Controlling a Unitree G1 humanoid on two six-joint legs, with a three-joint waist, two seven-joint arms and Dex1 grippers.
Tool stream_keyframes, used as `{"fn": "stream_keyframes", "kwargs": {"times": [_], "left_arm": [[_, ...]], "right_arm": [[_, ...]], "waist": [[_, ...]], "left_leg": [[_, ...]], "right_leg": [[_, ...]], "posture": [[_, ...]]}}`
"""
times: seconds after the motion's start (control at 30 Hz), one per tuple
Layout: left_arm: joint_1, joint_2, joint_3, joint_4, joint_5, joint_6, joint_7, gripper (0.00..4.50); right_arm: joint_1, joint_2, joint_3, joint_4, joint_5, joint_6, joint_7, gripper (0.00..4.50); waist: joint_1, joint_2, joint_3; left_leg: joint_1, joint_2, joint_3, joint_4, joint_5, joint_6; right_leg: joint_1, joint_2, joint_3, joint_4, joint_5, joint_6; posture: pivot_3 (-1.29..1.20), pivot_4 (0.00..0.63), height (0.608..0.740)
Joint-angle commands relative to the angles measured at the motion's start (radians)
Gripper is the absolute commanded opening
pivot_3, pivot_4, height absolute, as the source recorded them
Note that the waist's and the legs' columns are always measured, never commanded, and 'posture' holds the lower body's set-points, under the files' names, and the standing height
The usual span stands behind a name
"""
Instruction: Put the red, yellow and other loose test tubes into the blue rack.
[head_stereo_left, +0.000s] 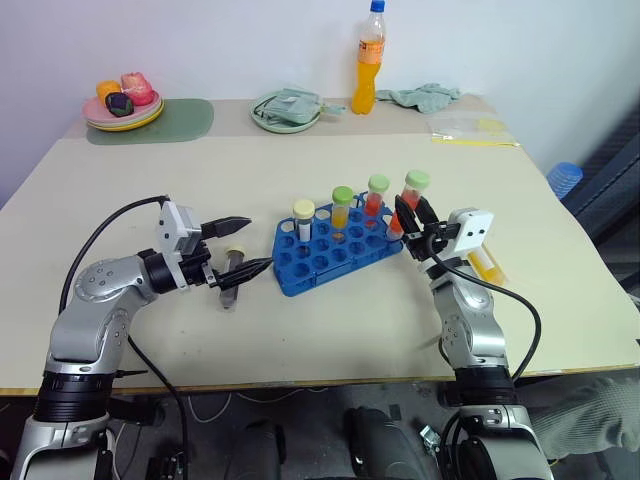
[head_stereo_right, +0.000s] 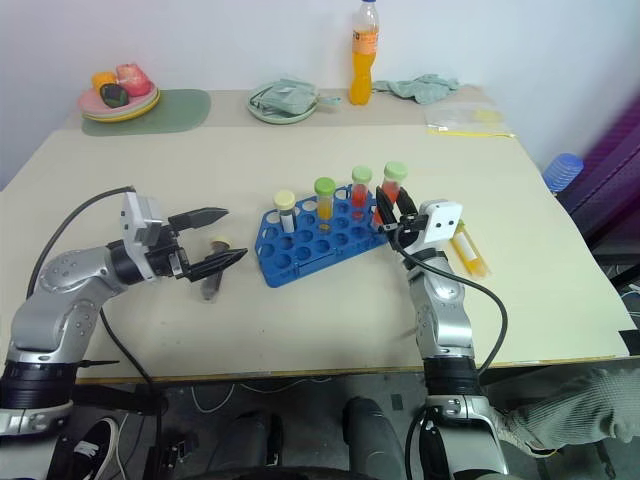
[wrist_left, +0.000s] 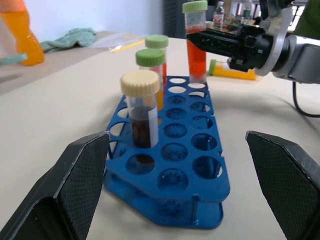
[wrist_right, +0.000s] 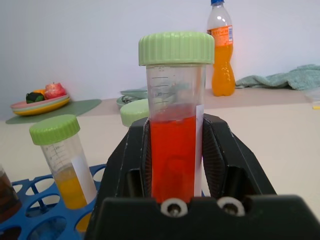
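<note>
Beige tabletop (head_stereo_left: 330, 320) against a pale wall carries the bright blue plastic rack (head_stereo_left: 335, 252) with its grid of round holes, near the middle. Three capped tubes stand upright in it: a cream-capped tube (head_stereo_left: 304, 219) and two green-capped ones (head_stereo_left: 342, 210) (head_stereo_left: 377, 196). At the rack's right end the right gripper (head_stereo_left: 409, 221) is clamped on an upright red-liquid tube with a green cap (head_stereo_left: 415, 190). A yellow-liquid tube (head_stereo_left: 484, 262) lies flat to the right. The left gripper (head_stereo_left: 244, 245), jaws spread wide and empty, hovers left of the rack over a dark-filled, cream-capped tube (head_stereo_left: 233, 270) lying flat.
</note>
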Motion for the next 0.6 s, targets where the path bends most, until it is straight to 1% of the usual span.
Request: {"fn": "stream_keyframes", "kwargs": {"times": [0.03, 0.23, 0.6], "left_arm": [[0.003, 0.014, 0.023, -0.042, -0.022, 0.006, 0.007, 4.50], [-0.008, 0.014, 0.021, -0.039, -0.021, 0.012, 0.011, 4.50], [-0.017, 0.006, 0.013, -0.035, -0.020, 0.006, 0.017, 4.50]], "right_arm": [[-0.003, 0.020, 0.017, -0.030, 0.006, -0.016, 0.008, 1.25], [0.015, 0.047, 0.039, -0.054, 0.001, -0.007, -0.001, 1.25], [-0.006, 0.006, 0.017, -0.018, -0.014, -0.022, -0.001, 1.25]], "waist": [[0.000, 0.000, 0.000], [0.001, 0.000, 0.000], [0.002, 0.000, 0.000]], "left_leg": [[0.000, 0.000, 0.000, 0.000, 0.000, 0.000], [0.000, 0.000, 0.000, 0.000, 0.000, 0.000], [0.000, 0.000, 0.000, 0.000, 0.000, 0.000]], "right_leg": [[0.000, 0.000, 0.000, 0.000, 0.000, 0.000], [0.000, 0.000, 0.000, 0.000, 0.000, 0.000], [0.001, 0.000, 0.000, 0.000, 0.000, 0.000]], "posture": [[0.00, 0.150, 0.740], [0.00, 0.150, 0.740], [0.00, 0.150, 0.740]]}}
